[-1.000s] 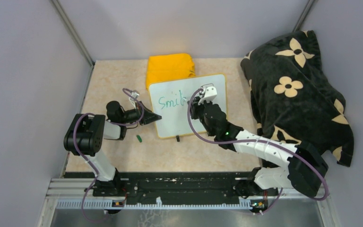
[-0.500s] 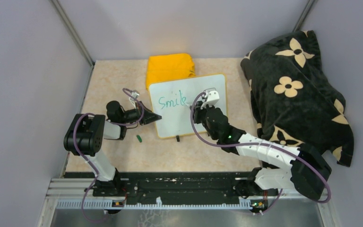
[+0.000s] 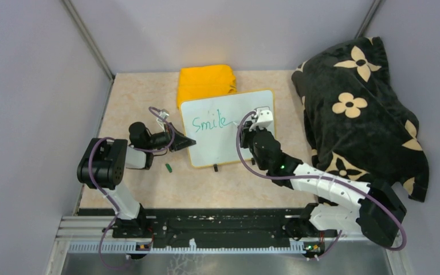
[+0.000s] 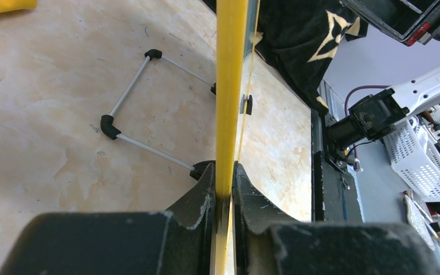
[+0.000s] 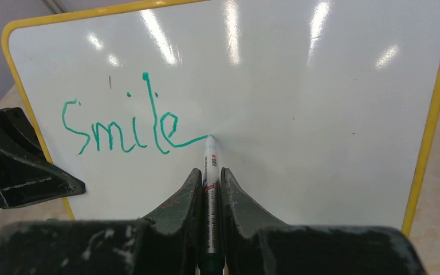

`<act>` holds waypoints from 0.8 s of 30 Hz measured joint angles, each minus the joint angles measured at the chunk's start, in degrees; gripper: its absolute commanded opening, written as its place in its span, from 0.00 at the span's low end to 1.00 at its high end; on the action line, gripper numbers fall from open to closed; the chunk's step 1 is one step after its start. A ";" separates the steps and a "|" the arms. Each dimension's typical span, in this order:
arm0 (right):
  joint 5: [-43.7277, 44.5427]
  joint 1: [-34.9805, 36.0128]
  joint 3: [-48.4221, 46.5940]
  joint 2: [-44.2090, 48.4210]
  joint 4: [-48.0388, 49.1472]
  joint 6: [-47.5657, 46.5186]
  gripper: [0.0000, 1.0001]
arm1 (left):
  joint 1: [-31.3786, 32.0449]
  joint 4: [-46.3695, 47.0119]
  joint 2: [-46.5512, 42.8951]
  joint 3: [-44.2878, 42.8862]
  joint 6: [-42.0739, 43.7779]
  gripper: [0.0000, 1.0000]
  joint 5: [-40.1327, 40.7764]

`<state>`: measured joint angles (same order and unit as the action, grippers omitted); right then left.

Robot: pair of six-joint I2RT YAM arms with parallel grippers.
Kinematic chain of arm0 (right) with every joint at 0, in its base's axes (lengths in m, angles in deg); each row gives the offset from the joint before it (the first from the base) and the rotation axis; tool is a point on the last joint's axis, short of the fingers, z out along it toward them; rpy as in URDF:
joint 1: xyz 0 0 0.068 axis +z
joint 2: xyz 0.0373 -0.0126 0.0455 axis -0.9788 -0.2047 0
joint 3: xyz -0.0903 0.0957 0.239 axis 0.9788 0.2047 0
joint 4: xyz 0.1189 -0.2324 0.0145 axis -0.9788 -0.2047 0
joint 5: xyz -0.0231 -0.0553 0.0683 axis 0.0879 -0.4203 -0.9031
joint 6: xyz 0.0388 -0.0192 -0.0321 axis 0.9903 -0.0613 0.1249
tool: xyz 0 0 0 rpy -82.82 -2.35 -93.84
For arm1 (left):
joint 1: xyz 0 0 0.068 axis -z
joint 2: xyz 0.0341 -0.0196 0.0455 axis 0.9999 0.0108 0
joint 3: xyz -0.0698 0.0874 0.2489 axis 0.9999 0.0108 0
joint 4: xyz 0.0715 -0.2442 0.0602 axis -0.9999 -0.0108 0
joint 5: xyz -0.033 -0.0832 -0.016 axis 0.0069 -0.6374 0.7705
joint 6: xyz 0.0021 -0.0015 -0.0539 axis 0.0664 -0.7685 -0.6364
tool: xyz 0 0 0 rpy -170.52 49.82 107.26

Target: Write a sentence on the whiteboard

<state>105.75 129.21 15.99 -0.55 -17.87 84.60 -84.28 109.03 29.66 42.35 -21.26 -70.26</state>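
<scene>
The whiteboard (image 3: 217,140), white with a thin yellow rim, stands tilted on the table. Green writing (image 3: 209,122) on it reads "Smile" with a tail running right; it also shows in the right wrist view (image 5: 120,129). My left gripper (image 3: 188,142) is shut on the board's left yellow rim (image 4: 229,103). My right gripper (image 3: 251,127) is shut on a white marker (image 5: 210,172), whose tip touches the board (image 5: 321,103) at the end of the tail. The rest of the sentence does not show.
A folded yellow cloth (image 3: 206,82) lies behind the board. A black flowered blanket (image 3: 358,109) fills the right side. A small green cap (image 3: 169,168) lies on the table near the left arm. The board's wire stand (image 4: 143,97) rests on the table.
My right gripper has moved right across the board with the marker. The writing has grown from "Smil" to "Smile" with a tail. The left arm has not moved.
</scene>
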 measured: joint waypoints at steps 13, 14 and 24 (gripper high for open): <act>-2.60 -0.26 5.20 6.03 3.41 -0.61 0.00 | 0.00 -0.02 0.00 0.00 0.07 0.00 -0.09; -2.60 -0.26 5.20 6.03 3.41 -0.61 0.00 | 0.00 -0.02 0.00 0.00 0.07 0.00 -0.09; -2.10 -0.85 5.20 4.46 3.52 -0.44 0.00 | 0.02 -0.20 -0.09 0.00 0.09 0.00 -0.09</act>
<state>103.65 128.36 21.19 3.90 -14.35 84.17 -84.25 108.84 29.57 42.35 -21.17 -70.35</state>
